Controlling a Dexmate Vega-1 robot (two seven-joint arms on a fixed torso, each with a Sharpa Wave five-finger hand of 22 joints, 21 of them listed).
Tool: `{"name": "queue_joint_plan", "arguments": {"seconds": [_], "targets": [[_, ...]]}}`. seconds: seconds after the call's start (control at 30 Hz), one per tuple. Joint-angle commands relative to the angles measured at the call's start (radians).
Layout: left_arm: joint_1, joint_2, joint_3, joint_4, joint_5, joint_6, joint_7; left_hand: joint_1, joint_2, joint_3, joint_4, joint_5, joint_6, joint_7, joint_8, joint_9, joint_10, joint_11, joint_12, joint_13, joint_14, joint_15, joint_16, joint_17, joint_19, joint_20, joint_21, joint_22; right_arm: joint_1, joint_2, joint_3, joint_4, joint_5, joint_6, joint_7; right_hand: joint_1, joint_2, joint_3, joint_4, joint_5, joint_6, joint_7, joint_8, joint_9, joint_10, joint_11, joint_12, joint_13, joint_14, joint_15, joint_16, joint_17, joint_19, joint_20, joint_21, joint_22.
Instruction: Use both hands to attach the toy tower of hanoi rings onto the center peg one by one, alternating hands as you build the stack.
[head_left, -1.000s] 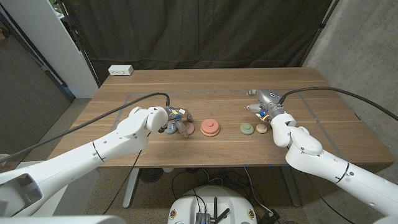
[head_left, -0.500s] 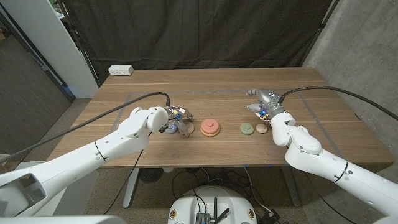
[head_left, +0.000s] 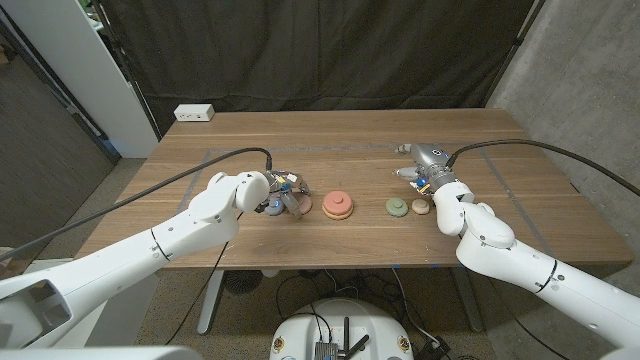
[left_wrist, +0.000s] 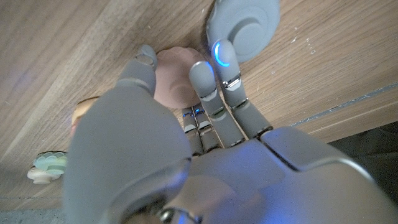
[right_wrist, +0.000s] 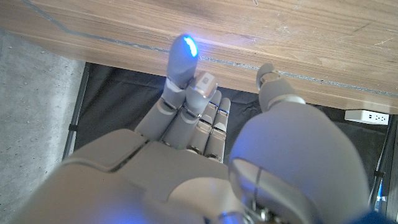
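Grey left hand (head_left: 281, 201) sat just left of the peg stack (head_left: 337, 205), fingers (left_wrist: 205, 78) curled down around a pink ring (left_wrist: 177, 85) against the table (head_left: 330, 140); whether the ring was lifted off the wood, I could not tell. A grey disc (left_wrist: 242, 25) lay just beside the same fingertips in the left wrist view. Peg stack stood mid-table, orange base ring with red on top. Right hand (head_left: 424, 165) hovered right of the stack and a little behind it, fingers (right_wrist: 186, 74) loosely gathered, narrow, holding nothing. Green ring (head_left: 397, 207) lay on the table right of the stack, a tan ring (head_left: 421, 207) just beyond it, both in front of the right hand. White power strip (head_left: 194, 113) sat at the far left corner, well apart from the stack
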Motion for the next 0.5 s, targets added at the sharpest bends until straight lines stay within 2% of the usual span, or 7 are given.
{"name": "queue_joint_plan", "arguments": {"seconds": [0.03,0.5], "targets": [[-0.002,0.005,0.007,-0.02,0.022,0.026,-0.032,0.025,0.004,0.006,-0.005,0.009,0.015,0.003,0.006,0.001,0.03,0.003,0.011,0.022,0.015,-0.012,0.005,0.005,0.018,-0.095,0.006,0.002,-0.007,0.001,0.002,0.002,0.016,0.001,-0.012,0.003,0.007,0.007,-0.003,0.009,0.006,0.007,-0.002,0.002,0.004,0.004,0.0,0.001,-0.003,0.001,-0.003,0.002,-0.002,-0.002,0.005,0.0],[-0.003,-0.009,0.02,-0.01,0.044,0.025,-0.033,0.051,0.007,0.008,-0.004,0.011,0.035,0.004,0.007,0.002,0.05,-0.003,0.012,0.032,0.027,-0.012,0.011,0.013,0.03,-0.094,0.008,0.001,-0.008,0.001,0.005,0.009,0.029,0.014,-0.025,-0.001,0.011,0.008,-0.002,0.009,0.011,0.007,-0.002,0.002,0.007,0.005,0.0,0.0,-0.004,0.001,-0.01,-0.003,-0.003,-0.002,0.008,-0.001]]}}
